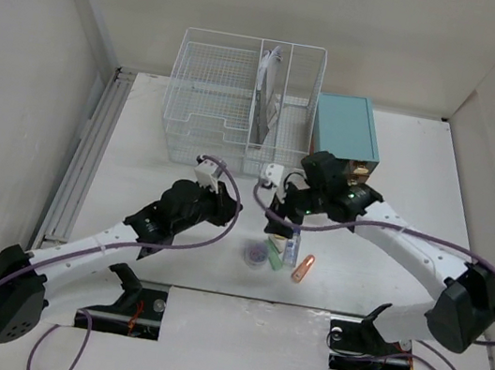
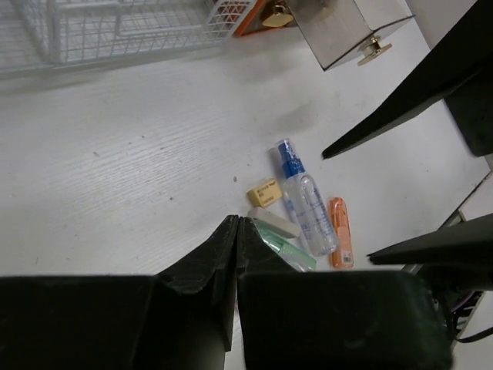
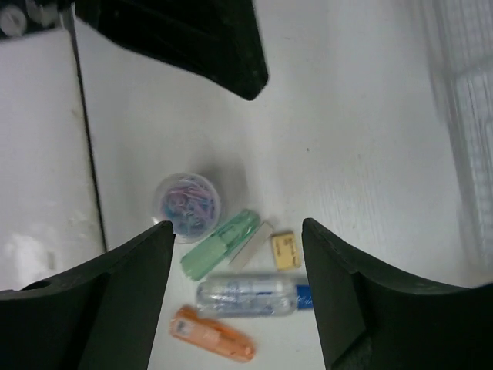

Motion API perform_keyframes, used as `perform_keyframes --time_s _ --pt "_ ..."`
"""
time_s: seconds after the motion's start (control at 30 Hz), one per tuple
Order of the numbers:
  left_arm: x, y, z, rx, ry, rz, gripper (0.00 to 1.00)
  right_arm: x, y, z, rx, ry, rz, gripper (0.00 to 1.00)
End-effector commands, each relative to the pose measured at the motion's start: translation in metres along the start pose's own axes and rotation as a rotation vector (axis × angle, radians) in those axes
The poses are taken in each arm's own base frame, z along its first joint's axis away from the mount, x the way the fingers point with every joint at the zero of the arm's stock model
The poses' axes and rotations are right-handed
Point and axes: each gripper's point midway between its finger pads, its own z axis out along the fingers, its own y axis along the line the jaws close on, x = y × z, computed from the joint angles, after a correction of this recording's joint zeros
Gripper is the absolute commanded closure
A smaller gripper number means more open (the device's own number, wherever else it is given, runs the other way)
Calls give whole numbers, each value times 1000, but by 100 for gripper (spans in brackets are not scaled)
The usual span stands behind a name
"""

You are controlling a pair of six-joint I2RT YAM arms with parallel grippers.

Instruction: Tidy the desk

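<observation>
On the white desk [image 1: 402, 173] lies a small cluster: a clear cup of coloured paper clips [image 3: 189, 204], a green marker-like item [image 3: 219, 245], a white eraser [image 3: 253, 245], a yellow eraser [image 3: 286, 250], a clear spray bottle with a blue top [image 3: 246, 297] and an orange stapler-like item [image 3: 212, 334]. My right gripper [image 3: 237, 225] hovers open above this cluster, holding nothing. Left of the cluster, my left gripper [image 2: 237, 221] is shut and empty, its tips well above the desk.
A white wire basket organizer [image 1: 234, 97] holding an upright white sheet stands at the back. The teal drawer cabinet [image 1: 348, 126] sits right of it, just behind the right wrist. A metal rail [image 1: 79, 166] runs along the desk's left edge.
</observation>
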Motion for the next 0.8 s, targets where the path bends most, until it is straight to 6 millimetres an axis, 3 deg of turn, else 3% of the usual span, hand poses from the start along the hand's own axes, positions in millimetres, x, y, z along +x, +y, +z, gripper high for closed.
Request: perform_keyframes --time_s 0.0,0.07,0.1,0.2,0.3,0.5,0.57,0.77 --pt "-33 -4 -11 -28 -111 -7 100 31 -3 14 -8 159 -287 27" --pt "-35 0 -16 -52 -130 -22 100 34 -1 27 21 155 -417 24" --pt "-34 -2 -21 -48 -136 -33 100 51 4 32 0 181 -500 24" --pt "-35 3 -27 -71 -153 -46 100 54 13 38 -27 182 -623 22" --pt "-33 8 -30 -87 -169 -67 100 63 21 41 -80 181 -643 17" --pt "-34 9 -33 -89 -182 -78 100 63 17 48 -74 172 -658 13" --pt "-34 9 -33 -89 -182 -78 100 56 16 51 -80 162 -659 13" --pt "-30 13 -38 -95 -191 -97 100 66 36 73 -187 193 -656 16"
